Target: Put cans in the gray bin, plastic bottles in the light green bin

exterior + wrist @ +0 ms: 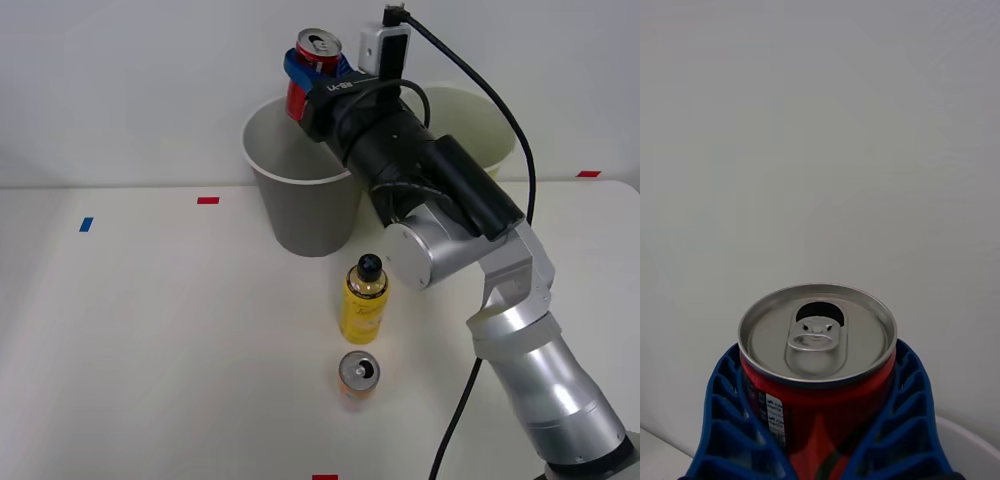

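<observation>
The right gripper (312,72) holds the red can (316,62) upright above the gray bin (300,195), its blue ribbed fingers (726,420) clamped on the can's two opposite sides below the silver top, whose tab opening is punched open. A small white label with black print sits on the can's side, too fine to read. On the table (150,350), the yellow bottle (364,299) stands just in front of the gray bin with the orange can (358,376) near it, and the light green bin (480,125) stands behind the arm.

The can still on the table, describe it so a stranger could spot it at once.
Start at the gray bin and come toward the robot past the yellow bottle. The can stands just beyond it, upright, alone. It is shorter, pale orange, with a silver pull-tab top, not a black cap.
</observation>
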`<action>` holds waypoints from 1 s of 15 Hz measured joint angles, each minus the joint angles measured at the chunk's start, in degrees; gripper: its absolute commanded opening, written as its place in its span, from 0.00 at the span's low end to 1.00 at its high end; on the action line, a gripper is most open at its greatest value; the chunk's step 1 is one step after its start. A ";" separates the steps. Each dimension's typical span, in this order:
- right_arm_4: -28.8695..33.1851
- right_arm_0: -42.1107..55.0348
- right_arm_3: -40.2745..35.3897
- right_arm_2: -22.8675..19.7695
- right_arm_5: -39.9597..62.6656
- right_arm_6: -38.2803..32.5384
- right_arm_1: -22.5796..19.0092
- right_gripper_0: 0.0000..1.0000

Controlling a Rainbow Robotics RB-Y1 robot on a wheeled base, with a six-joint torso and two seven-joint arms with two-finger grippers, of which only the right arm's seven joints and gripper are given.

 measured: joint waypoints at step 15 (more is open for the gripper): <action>-0.97 0.42 0.02 0.02 -0.12 -1.58 -1.09 1.00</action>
